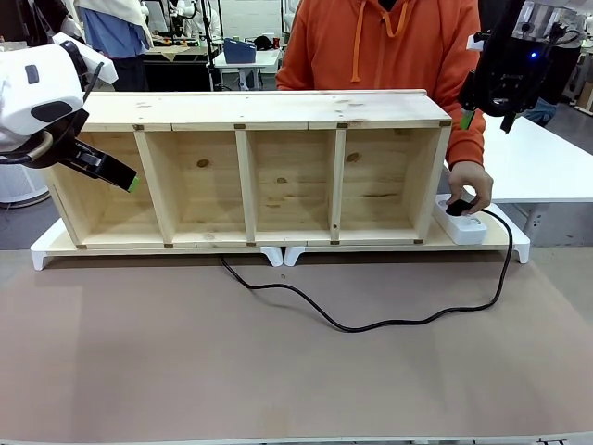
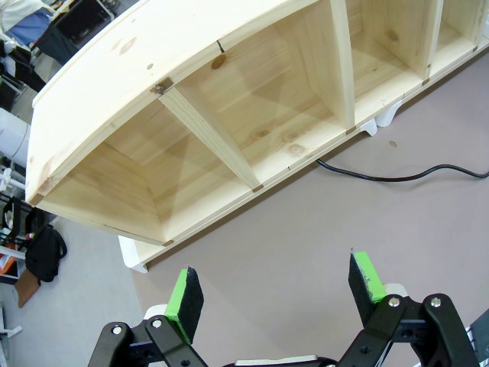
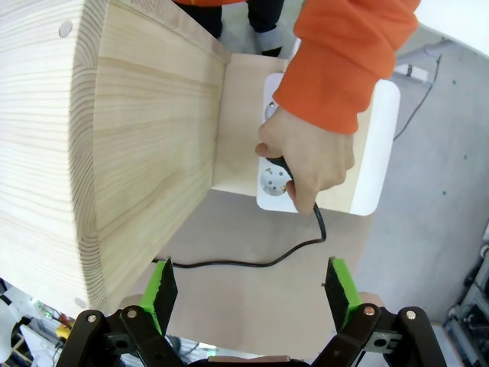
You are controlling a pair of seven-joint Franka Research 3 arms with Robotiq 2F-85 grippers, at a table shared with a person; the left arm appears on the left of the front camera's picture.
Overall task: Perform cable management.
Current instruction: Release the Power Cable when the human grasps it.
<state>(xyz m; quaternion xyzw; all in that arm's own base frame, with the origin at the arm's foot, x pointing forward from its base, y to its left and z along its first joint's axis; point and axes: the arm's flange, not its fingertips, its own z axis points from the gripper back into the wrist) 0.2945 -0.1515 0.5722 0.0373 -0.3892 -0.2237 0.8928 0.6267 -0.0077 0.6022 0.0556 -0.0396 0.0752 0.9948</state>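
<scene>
1. Nearest the front camera lies bare brown table (image 1: 139, 371), and across it the cable (image 1: 371, 324) snakes from under the middle of the wooden shelf (image 1: 246, 176) out toward the table's right edge, then curls back up to the power strip (image 1: 463, 225).
2. Slack on the open table is likely what the task is meant to tidy; nothing has gathered or routed it yet.
3. A person's hand (image 3: 306, 157) presses down on the black plug at the power strip, which sits on a pale wooden board just beside the shelf's right end. The grip suggests plugging in or pulling out; which one cannot be told.
4. Above that spot hangs the right gripper (image 3: 252, 294), its jaws spread wide and holding nothing. It looks straight down on the hand and the cable's end, probably waiting clear of the person.
5. At the shelf's left end, the left gripper (image 2: 275, 294) is angled toward the table in front of the leftmost compartment, jaws spread and empty. In the left wrist view a stretch of cable runs out from the shelf's front edge, well apart from those fingers.
6. No brand, label or readable writing shows on the shelf, strip, cable or grippers.
</scene>
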